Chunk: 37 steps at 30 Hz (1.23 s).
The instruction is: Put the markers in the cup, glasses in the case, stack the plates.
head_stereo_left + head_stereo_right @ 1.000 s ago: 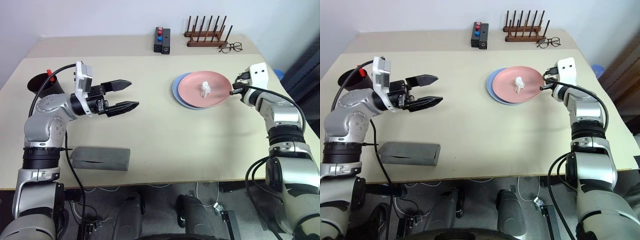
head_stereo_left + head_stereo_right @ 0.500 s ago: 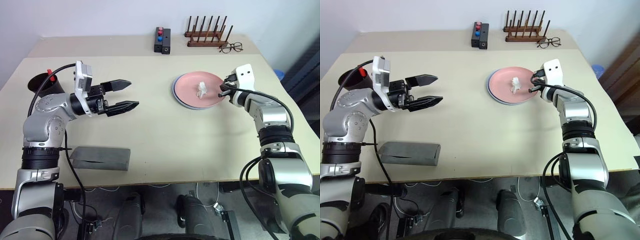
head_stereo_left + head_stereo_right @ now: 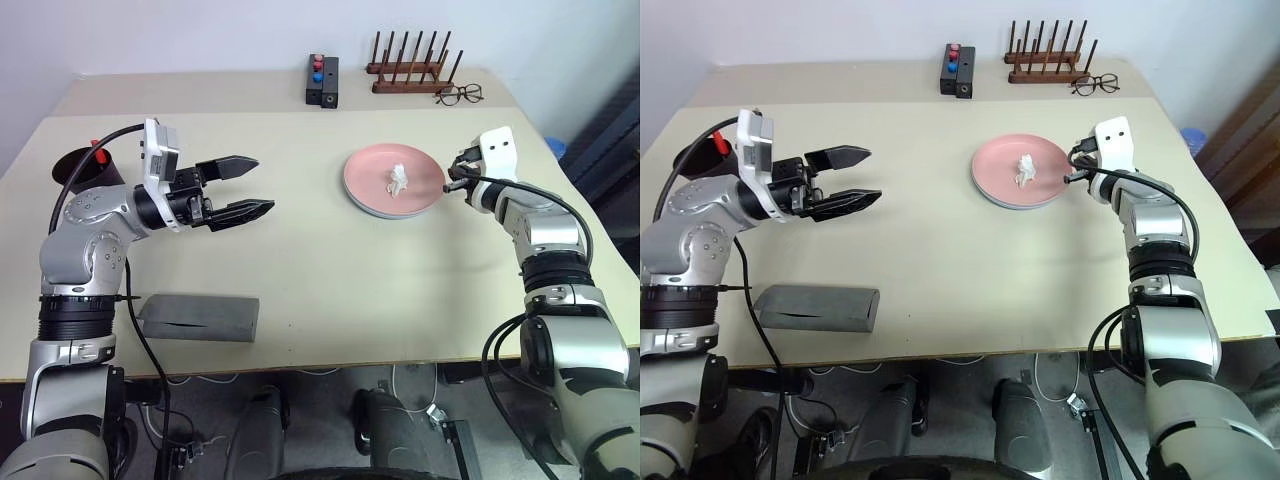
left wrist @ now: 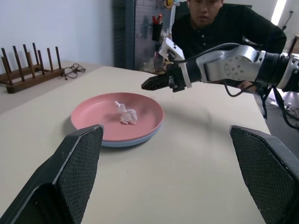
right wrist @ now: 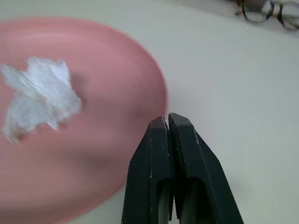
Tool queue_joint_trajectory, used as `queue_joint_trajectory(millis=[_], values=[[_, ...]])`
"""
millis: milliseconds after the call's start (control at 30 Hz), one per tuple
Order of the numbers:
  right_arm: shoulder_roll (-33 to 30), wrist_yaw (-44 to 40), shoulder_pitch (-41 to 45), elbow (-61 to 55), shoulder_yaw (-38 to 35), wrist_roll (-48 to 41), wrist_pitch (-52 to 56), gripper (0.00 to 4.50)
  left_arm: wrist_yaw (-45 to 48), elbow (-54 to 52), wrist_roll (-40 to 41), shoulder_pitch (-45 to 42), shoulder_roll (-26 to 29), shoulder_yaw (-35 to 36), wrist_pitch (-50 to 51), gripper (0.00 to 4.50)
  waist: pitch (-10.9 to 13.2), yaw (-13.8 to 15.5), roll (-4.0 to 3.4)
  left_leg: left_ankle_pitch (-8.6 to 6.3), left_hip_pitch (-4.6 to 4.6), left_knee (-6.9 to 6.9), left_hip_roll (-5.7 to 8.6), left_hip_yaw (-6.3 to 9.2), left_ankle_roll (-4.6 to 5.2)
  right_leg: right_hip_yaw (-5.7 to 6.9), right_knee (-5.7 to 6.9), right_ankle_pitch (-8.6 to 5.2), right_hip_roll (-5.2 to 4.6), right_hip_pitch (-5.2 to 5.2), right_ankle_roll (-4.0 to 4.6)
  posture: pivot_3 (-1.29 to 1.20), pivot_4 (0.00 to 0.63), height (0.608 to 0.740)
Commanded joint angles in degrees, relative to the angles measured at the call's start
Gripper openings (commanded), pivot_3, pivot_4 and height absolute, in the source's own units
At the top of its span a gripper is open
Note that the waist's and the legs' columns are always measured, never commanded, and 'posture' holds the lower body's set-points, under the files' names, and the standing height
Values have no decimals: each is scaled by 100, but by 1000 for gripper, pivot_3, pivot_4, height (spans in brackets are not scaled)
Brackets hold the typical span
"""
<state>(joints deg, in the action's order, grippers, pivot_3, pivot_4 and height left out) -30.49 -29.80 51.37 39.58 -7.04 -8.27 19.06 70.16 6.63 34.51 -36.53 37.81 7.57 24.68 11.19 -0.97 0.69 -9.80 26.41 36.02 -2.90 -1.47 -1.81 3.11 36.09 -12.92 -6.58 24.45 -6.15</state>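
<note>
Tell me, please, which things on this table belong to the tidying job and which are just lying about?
Job:
pink plate, on the blue plate
cup with red-capped marker
grey case
wire spectacles

Lying about:
crumpled tissue
wooden rack
button box

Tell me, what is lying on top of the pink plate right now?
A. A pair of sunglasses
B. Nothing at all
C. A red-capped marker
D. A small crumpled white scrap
D: a small crumpled white scrap sits near the middle of the pink plate, which itself rests on the light blue plate.
</note>
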Motion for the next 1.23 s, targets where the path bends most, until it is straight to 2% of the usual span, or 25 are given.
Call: queue_joint_trajectory(millis=[33, 133, 267, 300, 367, 467, 600, 633, 767, 900, 1000, 1233], values=[[-155, -1081, -226, -1498, -378, -900, -123, 62, 125, -16, 64, -55, 224, 217, -54, 4500, 0, 8, -1, 0, -1, -1, 0, 0, 0, 0, 1, 0, 0, 0, -1, 0, 150, 740], [-416, -2217, -907, -2750, -259, -1558, 248, 62, 164, 9, 59, -14, 338, 297, -94, 4500, 0, 45, 0, 0, 0, -5, -1, 1, 0, 1, 2, -2, 1, 0, -5, 0, 150, 740], [-619, -2630, -1310, -3238, -157, -1796, 614, 62, 90, -57, 88, 43, 377, 359, -58, 4500, -1, 32, 2, -1, 0, 6, 0, 1, -1, 1, -3, -4, 0, -6, 2, 0, 150, 740], [-668, -2672, -1348, -3296, -76, -1814, 848, 294, 75, -119, 131, 104, 408, 420, -2, 4500, -1, 30, 2, -1, -1, 11, -1, 1, -1, 2, -3, -10, 0, -7, 17, 0, 150, 740], [-758, -3033, -1513, -4016, -94, -2479, 1533, 820, 211, -394, 442, 521, 623, 754, 270, 4500, 0, 9, -1, 1, -2, 12, -1, 1, -4, 1, -2, -9, -1, -6, 24, 0, 150, 740], [-853, -3260, -1594, -4506, -381, -3081, 1863, 2340, 450, -760, 654, 1182, 884, 1048, 297, 4500, 3, -34, -5, 0, -3, -10, -7, -2, -3, -2, -1, -10, 2, 8, 21, 0, 150, 740], [-1340, -3799, -2056, -5030, -617, -3507, 2038, 4289, 645, -818, 996, 1607, 1067, 1366, 539, 4500, 2, 101, -4, 0, -3, -13, -10, 4, -5, 6, -1, -14, 7, 7, 26, 0, 150, 740], [-1446, -3933, -2229, -5147, -649, -3513, 1938, 4410, 663, -805, 963, 1693, 1076, 1397, 461, 4500, 2, 125, -4, -1, -3, -10, -10, 3, -7, 5, -9, -15, 4, 3, 28, 0, 150, 740], [-1699, -4247, -2652, -5276, -765, -3485, 1601, 4410, 618, -858, 949, 1849, 989, 1367, 375, 4500, 2, 172, -3, -12, 0, 0, -6, -8, -23, 6, -47, -4, -12, -10, 38, 0, 150, 740], [-1755, -4118, -2809, -5319, -878, -3262, 1168, 4410, 704, -699, 854, 1851, 928, 1291, 171, 4500, 1, 165, -3, -12, 2, -4, -7, -13, -22, 6, -58, 2, -12, -10, 39, 0, 150, 740], [-1868, -4003, -2862, -5352, -962, -3344, 1263, 4410, 1037, -382, 729, 1812, 1106, 1143, 111, 4500, 2, 166, -4, -5, 2, -11, -7, -15, -11, 6, -56, 2, -11, -4, 39, 0, 150, 740], [-1961, -3941, -3328, -5594, -1211, -3411, 1175, 4410, 999, -308, 737, 1675, 1061, 1053, 195, 4500, 1, 169, -2, -4, 6, -9, -8, -15, -9, 6, -58, 2, -12, -3, 39, 0, 150, 740]])
